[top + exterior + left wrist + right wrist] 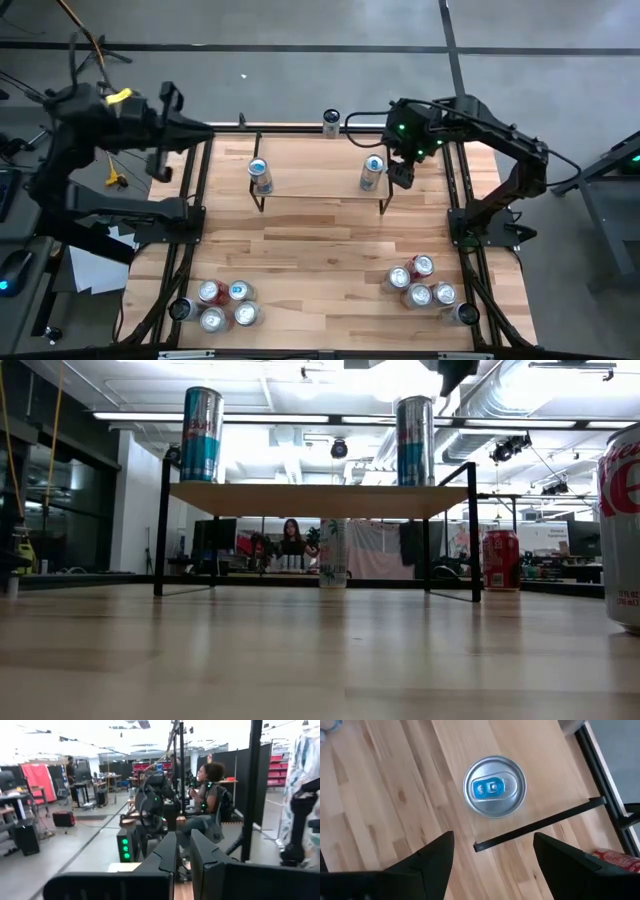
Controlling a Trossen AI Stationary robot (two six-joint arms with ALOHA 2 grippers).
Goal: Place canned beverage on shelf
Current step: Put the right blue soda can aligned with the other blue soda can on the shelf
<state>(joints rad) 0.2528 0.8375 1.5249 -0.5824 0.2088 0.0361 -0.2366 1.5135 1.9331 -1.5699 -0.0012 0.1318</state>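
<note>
Hovering right tool (492, 857) open, can (494, 786) on shelf (455, 750)

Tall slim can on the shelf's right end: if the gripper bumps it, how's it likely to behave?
Probably tippy: the can stands tall and narrow on the shelf, near its right end. If it falls it would likely roll, being round and smooth. The right gripper is open above it, not touching, so it stands unsupported.

Silver can (625, 525) (low view) — cropped at edge
</note>
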